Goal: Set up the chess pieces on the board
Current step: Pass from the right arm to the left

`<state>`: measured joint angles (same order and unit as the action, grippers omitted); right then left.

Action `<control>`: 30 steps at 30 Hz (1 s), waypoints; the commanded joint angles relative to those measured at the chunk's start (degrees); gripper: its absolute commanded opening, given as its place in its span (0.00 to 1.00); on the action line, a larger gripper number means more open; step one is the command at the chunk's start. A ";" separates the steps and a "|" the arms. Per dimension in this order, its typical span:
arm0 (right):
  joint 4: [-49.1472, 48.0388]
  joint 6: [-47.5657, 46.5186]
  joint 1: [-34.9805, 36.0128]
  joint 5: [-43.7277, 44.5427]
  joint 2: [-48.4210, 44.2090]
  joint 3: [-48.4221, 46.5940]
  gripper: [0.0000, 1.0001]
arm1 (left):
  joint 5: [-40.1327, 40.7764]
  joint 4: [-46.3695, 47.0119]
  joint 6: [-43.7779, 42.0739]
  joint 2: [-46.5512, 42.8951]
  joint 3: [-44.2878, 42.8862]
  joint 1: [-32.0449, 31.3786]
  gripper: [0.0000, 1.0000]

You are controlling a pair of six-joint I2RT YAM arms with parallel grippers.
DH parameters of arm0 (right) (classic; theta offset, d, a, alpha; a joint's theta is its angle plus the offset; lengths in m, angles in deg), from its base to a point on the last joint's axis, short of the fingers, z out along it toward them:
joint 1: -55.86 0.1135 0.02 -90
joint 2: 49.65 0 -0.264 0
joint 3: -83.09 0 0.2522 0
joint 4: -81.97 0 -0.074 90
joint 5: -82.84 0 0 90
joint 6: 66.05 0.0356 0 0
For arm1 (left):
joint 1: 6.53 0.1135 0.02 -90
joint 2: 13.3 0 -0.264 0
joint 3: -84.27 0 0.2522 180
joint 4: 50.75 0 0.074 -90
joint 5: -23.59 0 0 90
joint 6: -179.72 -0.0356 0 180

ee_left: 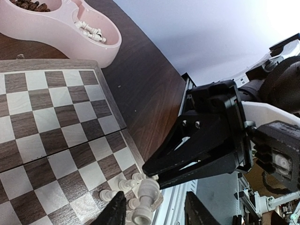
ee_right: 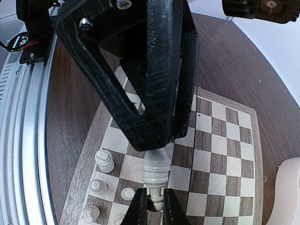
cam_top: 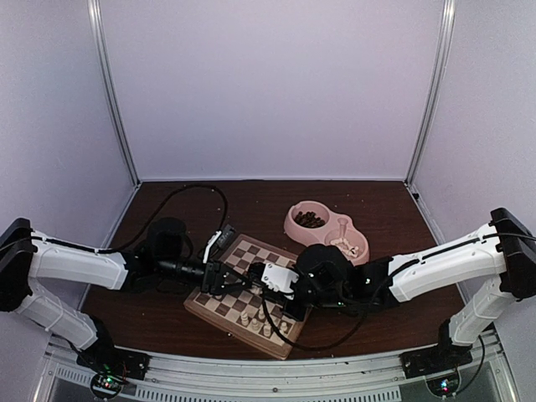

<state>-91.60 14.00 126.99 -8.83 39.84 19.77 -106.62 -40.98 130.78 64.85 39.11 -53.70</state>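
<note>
My right gripper (ee_right: 156, 209) is shut on the narrow top of a cream chess piece (ee_right: 155, 171), which it holds tilted over the board (ee_right: 220, 140). The left gripper (ee_left: 157, 213) faces it, jaws apart on either side of that piece's (ee_left: 146, 202) wide base. One left finger (ee_left: 115, 211) is close to the base and the other stands clear of it. Several cream pieces (ee_right: 104, 161) stand on the corner squares below. In the top view both grippers meet over the board (cam_top: 219, 308).
A pink double bowl (cam_top: 327, 230) sits behind the board on its right side. It holds dark pieces (ee_left: 30, 4) in one compartment and cream pieces (ee_left: 89, 30) in the other. The metal table rail (ee_right: 23, 140) runs just past the board's near edge.
</note>
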 commanded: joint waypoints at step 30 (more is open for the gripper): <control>-2.34 0.32 0.32 3.03 -0.55 0.08 0.00 | 0.13 -1.38 -2.56 -2.39 -1.56 0.33 0.32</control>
<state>-92.78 14.02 127.03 -6.91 39.84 19.80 -106.49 -42.84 129.43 63.78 38.87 -53.70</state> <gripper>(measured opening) 0.095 0.345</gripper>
